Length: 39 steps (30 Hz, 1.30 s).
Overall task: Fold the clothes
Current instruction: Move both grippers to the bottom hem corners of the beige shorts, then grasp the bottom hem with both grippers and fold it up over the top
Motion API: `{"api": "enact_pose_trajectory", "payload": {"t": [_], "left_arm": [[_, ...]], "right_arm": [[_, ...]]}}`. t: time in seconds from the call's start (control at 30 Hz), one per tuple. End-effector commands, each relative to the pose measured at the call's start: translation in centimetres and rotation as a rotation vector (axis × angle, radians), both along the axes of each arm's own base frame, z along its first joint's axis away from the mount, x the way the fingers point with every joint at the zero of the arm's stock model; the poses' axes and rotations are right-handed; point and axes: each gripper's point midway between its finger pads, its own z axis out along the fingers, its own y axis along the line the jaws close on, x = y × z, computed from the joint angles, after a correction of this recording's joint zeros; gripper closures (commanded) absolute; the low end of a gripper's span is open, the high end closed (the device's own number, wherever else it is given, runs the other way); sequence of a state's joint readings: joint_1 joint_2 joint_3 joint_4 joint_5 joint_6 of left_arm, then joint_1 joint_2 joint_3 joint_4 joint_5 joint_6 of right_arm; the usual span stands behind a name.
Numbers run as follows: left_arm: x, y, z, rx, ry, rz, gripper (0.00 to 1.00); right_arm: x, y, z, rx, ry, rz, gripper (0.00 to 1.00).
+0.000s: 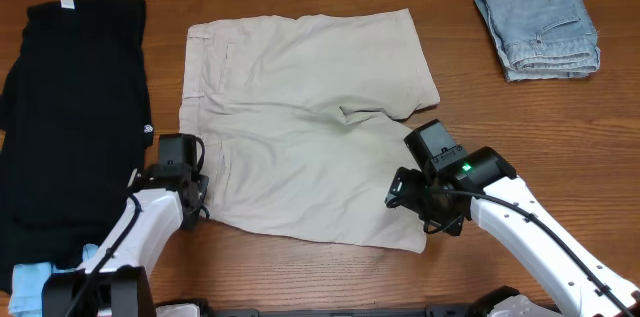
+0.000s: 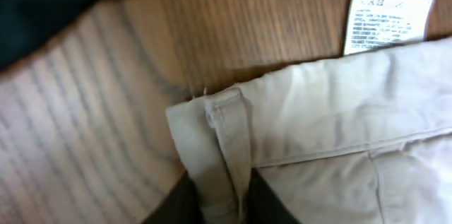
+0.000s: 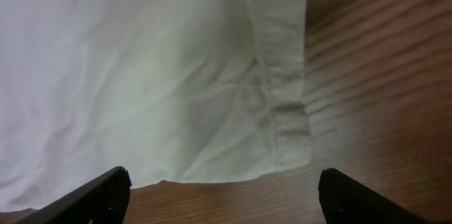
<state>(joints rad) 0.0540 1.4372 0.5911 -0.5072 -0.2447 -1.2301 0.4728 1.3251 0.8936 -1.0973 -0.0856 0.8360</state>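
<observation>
- The khaki shorts (image 1: 300,127) are lying flat and unfolded at the middle of the wooden table (image 1: 560,157), waistband to the left in the overhead view.
- The black T-shirt (image 1: 70,107) is lying just left of the shorts. The folded denim garment (image 1: 537,25) is sitting well apart from them, at the far right.
- The left gripper (image 1: 195,197) is sitting at the near waistband corner of the shorts. The overhead view is not showing its jaws.
- The left wrist view is settling that: the two dark fingers (image 2: 169,206) are pinching a doubled fold of the waistband (image 2: 226,139) between them. It is also showing the white label (image 2: 388,20) sticking out past the waistband edge, which the overhead view is not resolving.
- The right gripper (image 1: 410,192) is hovering over the near leg hem of the shorts.
- The right wrist view is showing its fingers (image 3: 92,196) spread wide apart, holding nothing, with the stitched hem corner (image 3: 289,125) lying between them.
</observation>
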Motion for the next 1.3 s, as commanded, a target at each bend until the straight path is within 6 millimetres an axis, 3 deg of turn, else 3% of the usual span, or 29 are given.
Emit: {"api": "enact_pose_trajectory", "payload": {"t": [0.0,0.3,0.73,0.9,1.03,1.17,1.27], "left_arm": [[-3.1,-0.5,-3.4,-0.038,0.153,-0.036,0.94],[-2.9,-1.7,-3.7,-0.112,0.144,-0.047,0.96],[-2.6,-2.4,-3.8,-0.143,0.139,-0.092,0.96],[-2.6,-3.1,-3.9,-0.176,0.142,-0.134,0.96],[-2.6,-3.0,-3.8,-0.16,0.153,-0.205,0.96],[-2.6,-3.0,-3.8,-0.157,0.159,-0.233,0.96],[-2.6,-3.0,-3.9,-0.157,0.159,-0.234,0.96]], "right_arm": [[-0.8,-0.3,-0.6,-0.015,0.034,-0.058,0.13],[-4.3,0.7,-4.5,0.02,0.126,-0.081,0.15],[-4.6,0.4,-6.2,0.024,0.109,-0.058,0.2],[-5.9,-0.4,-7.3,0.0,0.154,-0.12,0.23],[-6.6,-0.6,-7.8,0.0,0.176,-0.162,0.42],[-6.6,0.2,-8.5,0.037,0.169,-0.198,0.44],[-6.7,0.3,-8.5,0.037,0.167,-0.192,0.54]]}}
